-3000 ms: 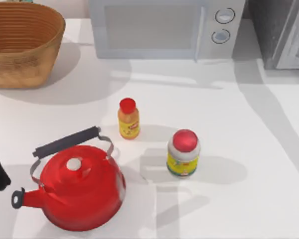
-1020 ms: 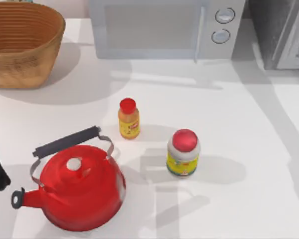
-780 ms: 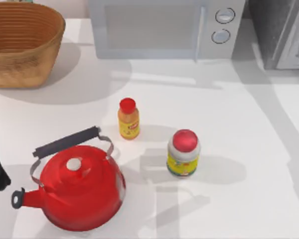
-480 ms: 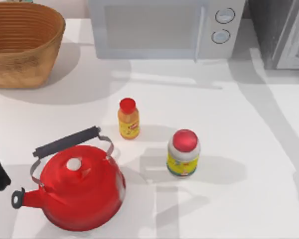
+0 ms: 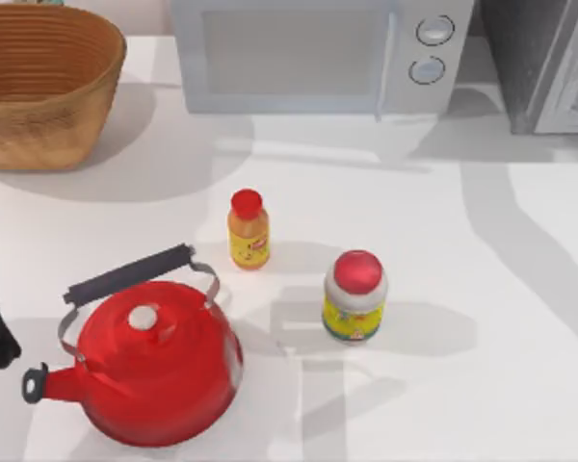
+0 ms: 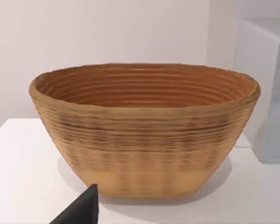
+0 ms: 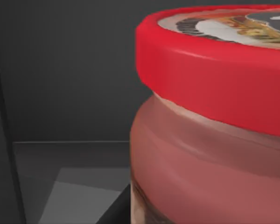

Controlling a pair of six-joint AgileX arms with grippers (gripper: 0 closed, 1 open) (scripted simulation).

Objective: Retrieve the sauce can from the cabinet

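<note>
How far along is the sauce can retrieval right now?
Done: the right arm's wrist camera is inside the cabinet, close against the sauce can, with dark walls behind it.
In hand: closing in on the can; a grasp cannot be confirmed.
Left: grip it, draw it out and set it on the table. The left arm is parked at the table's left edge, facing the basket.

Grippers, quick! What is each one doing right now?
Left end effector: parked beside the basket, cannot be told.
Right end effector: close to the sauce can in the cabinet, cannot be told.
</note>
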